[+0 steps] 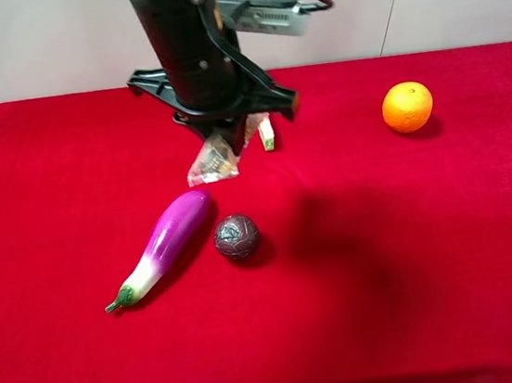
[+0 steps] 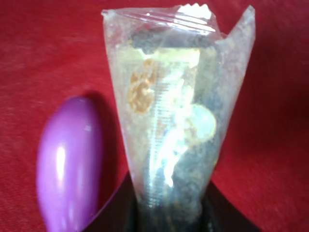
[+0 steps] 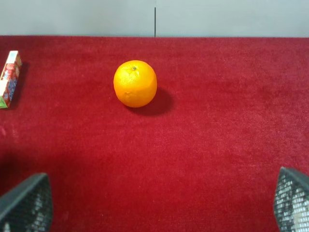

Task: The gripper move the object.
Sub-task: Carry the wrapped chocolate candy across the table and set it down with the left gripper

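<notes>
The clear snack packet (image 1: 211, 162) with tan-brown contents hangs tilted under my left gripper (image 1: 230, 131), above the eggplant's purple end. In the left wrist view the packet (image 2: 166, 106) fills the frame, its lower end pinched between the dark jaws of the left gripper (image 2: 169, 215). I cannot tell whether its free end touches the red cloth. My right gripper (image 3: 159, 203) is open and empty. Only its two mesh-padded fingertips (image 3: 26, 203) show, high over bare cloth, well short of the orange.
A purple eggplant (image 1: 164, 245) lies diagonally left of centre and shows beside the packet (image 2: 67, 164). A dark ball (image 1: 236, 237) sits to its right. A thin white-green-red box (image 1: 267, 134) lies behind the gripper. An orange (image 1: 407, 106) sits at back right.
</notes>
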### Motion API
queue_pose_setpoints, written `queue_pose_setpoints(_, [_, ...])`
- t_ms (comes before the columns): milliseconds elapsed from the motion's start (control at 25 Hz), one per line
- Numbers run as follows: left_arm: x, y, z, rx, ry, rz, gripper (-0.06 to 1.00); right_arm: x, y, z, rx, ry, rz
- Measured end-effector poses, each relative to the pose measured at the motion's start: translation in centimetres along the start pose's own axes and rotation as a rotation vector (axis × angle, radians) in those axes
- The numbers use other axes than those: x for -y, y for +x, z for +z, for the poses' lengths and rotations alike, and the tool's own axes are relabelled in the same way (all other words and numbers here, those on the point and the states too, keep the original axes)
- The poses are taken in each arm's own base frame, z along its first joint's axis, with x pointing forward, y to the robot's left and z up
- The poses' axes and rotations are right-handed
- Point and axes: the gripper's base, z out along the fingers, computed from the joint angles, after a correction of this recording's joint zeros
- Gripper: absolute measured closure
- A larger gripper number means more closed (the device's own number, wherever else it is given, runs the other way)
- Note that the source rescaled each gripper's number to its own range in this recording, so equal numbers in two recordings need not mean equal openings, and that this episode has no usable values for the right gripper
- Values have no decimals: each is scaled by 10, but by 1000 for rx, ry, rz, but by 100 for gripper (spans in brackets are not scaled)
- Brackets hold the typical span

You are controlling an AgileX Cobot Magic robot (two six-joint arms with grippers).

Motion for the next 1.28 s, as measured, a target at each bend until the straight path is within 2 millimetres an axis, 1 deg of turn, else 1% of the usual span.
queue_pose_setpoints(480, [54,25,-2,6,0,156,94,0,0,0,0,0,0])
queue_pose_setpoints(720, [67,31,-2,20,9,181,94,0,0,0,0,0,0])
queue_pose_setpoints(880, [75,33,6,15,5,200,94,0,0,0,0,0,0])
queue_pose_setpoints(1280, [87,34,43,-31,-15,224,94,0,0,0,0,0,0])
